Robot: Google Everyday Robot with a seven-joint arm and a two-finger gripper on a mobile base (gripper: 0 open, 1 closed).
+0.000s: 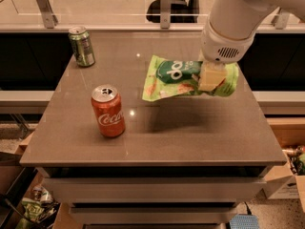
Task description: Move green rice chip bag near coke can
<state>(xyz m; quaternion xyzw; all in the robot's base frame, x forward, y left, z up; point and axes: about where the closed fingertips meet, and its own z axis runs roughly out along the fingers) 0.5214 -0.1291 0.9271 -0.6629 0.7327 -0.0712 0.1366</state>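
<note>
Fingers (208, 75) of gripper (212, 81) clamped on right end of green rice chip bag (174, 78). Bag aloft over table (190, 137), well apart from coke can (108, 111). Risks: pinch at one end only, left end sagging, possible slip. Low leftward sweep could topple can.

Coke can (108, 111) upright on table (238, 142), front-left. Other soda can (82, 46) upright at rear-left corner, well behind coke can. Gripper (211, 78) above table's right-centre, clamped on right part of green rice chip bag (176, 78). Bag held off surface, right of coke can, apart.
</note>
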